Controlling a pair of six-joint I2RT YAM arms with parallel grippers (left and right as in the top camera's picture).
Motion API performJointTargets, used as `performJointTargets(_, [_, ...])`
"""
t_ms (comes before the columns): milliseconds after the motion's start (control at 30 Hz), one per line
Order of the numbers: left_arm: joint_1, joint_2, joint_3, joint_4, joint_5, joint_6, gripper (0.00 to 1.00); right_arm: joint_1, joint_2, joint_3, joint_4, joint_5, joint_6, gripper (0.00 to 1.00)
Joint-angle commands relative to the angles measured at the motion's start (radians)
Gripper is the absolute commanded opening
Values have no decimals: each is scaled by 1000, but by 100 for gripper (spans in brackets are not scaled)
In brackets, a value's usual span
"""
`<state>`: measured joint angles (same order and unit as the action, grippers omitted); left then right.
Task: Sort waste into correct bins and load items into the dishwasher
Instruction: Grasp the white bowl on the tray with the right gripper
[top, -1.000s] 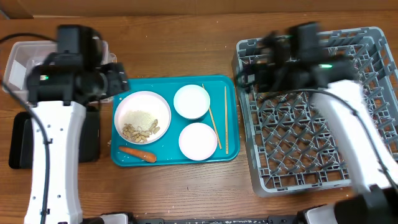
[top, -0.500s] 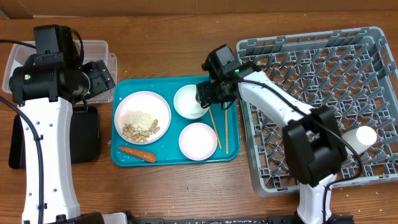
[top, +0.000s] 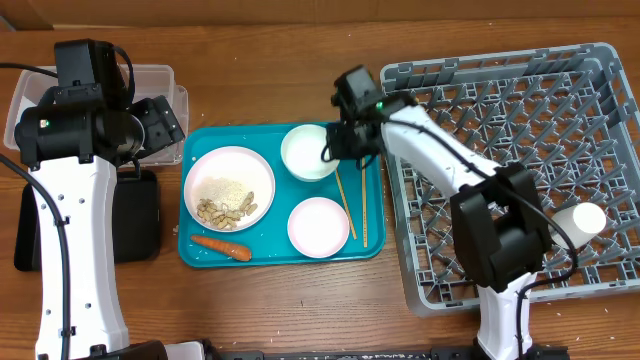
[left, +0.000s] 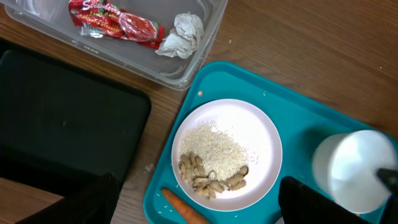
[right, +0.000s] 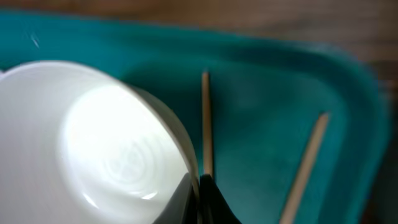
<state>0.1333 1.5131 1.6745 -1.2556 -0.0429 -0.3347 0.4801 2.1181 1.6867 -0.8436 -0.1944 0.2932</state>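
Observation:
My right gripper is shut on the right rim of the upper white bowl on the teal tray. One finger is inside the bowl and one outside. Two chopsticks lie just right of it. A second bowl sits below. The plate holds rice with brown bits, and the carrot lies beside it. The left gripper hangs open over the tray's left edge, holding nothing. The red wrapper and crumpled white tissue lie in the clear tub.
The black tray lies below the tub at the left. The grey dish rack fills the right side, with a white cup on its side near its right wall.
My right arm swung from over the rack to the tray and shut on the upper bowl's rim, and the bowl shifted slightly. The left arm drew back toward the tub, then held still.

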Motion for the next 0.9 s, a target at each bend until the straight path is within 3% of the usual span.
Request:
performJointTargets(0, [4, 5, 3, 11, -20, -10, 84, -79, -96, 227, -84, 100, -32, 4])
performJointTargets(133, [4, 5, 3, 18, -20, -9, 84, -164, -174, 392, -208, 405, -50, 4])
performJointTargets(167, [4, 5, 3, 21, -20, -9, 84, -214, -210, 418, -236, 613, -50, 4])
performJointTargets(267, [4, 5, 3, 24, -19, -10, 84, -299, -233, 418, -264, 931, -41, 4])
performJointTargets(433, [4, 5, 3, 23, -19, -10, 84, -452, -214, 367, -303, 1450, 126, 4])
performJointTargets(533, [4, 5, 3, 22, -18, -10, 84, -537, -186, 324, -292, 1519, 149, 4])
performJointTargets(867, [4, 5, 3, -2, -9, -10, 84, -676, -46, 213, -230, 1446, 150, 4])
